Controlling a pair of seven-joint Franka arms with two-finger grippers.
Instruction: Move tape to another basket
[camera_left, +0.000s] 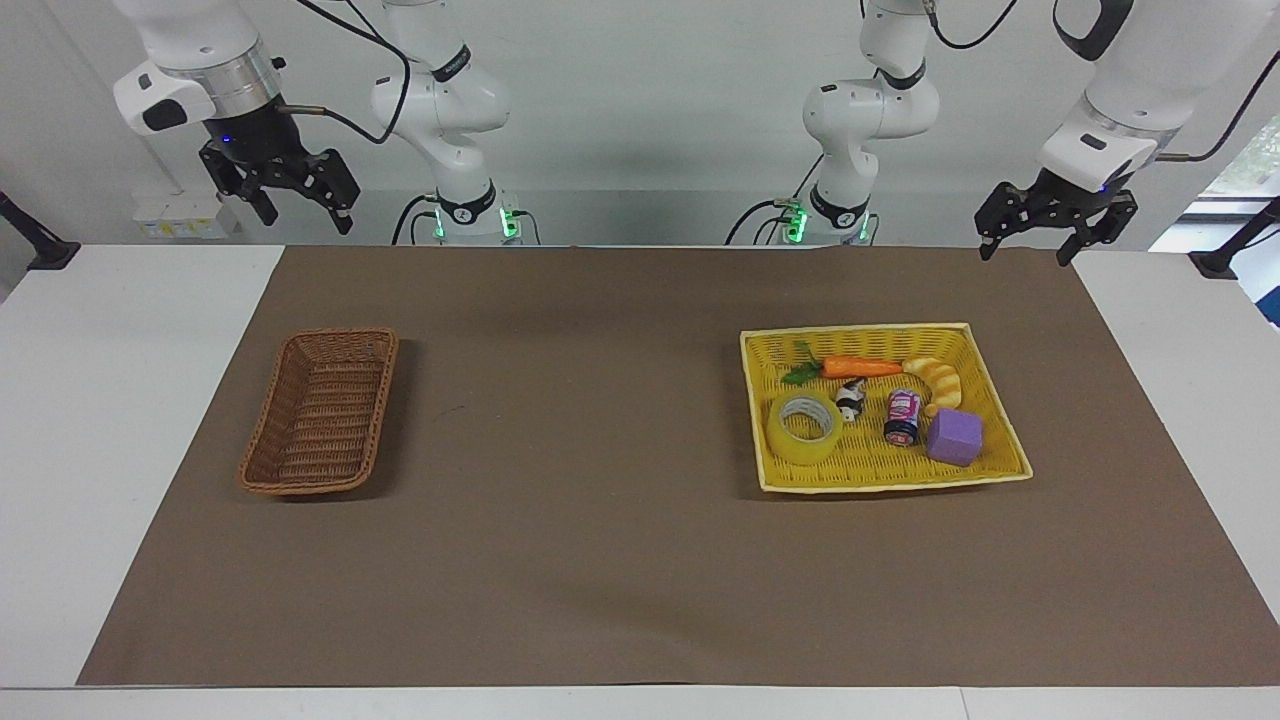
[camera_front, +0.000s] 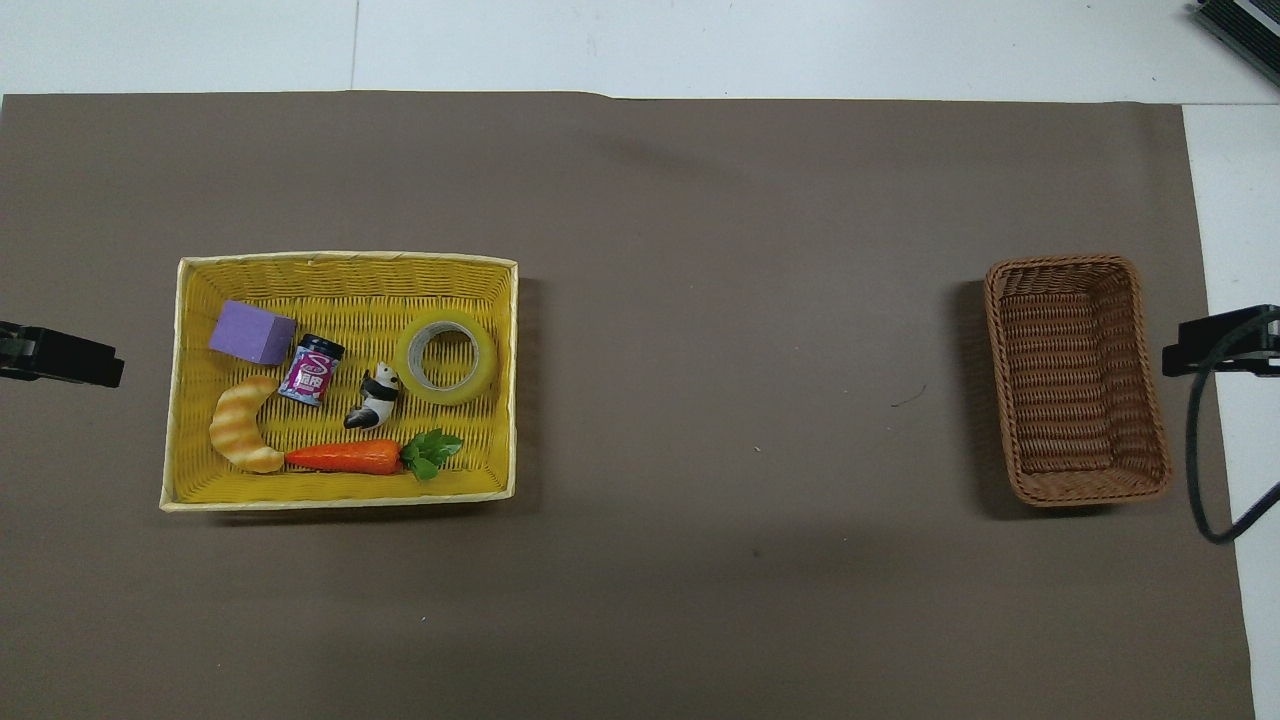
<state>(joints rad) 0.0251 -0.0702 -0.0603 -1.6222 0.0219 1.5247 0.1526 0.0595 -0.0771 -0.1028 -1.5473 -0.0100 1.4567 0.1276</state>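
The tape (camera_left: 808, 428), a yellow roll with a whitish core, lies flat in the yellow tray basket (camera_left: 860, 332) at the tray's end nearest the table's middle; it also shows in the overhead view (camera_front: 446, 357). The dark brown wicker basket (camera_left: 320, 412) stands empty toward the right arm's end of the table and shows in the overhead view (camera_front: 1075, 380). My left gripper (camera_left: 1025, 252) hangs open and empty in the air over the table's edge at the left arm's end. My right gripper (camera_left: 305, 218) hangs open and empty over the edge at the right arm's end. Both arms wait.
In the yellow tray (camera_front: 350, 262) with the tape lie a purple cube (camera_front: 251, 333), a small can (camera_front: 311, 370), a panda figure (camera_front: 375, 396), a croissant (camera_front: 241, 426) and a carrot (camera_front: 350, 456). A brown mat (camera_front: 720, 300) covers the table between the baskets.
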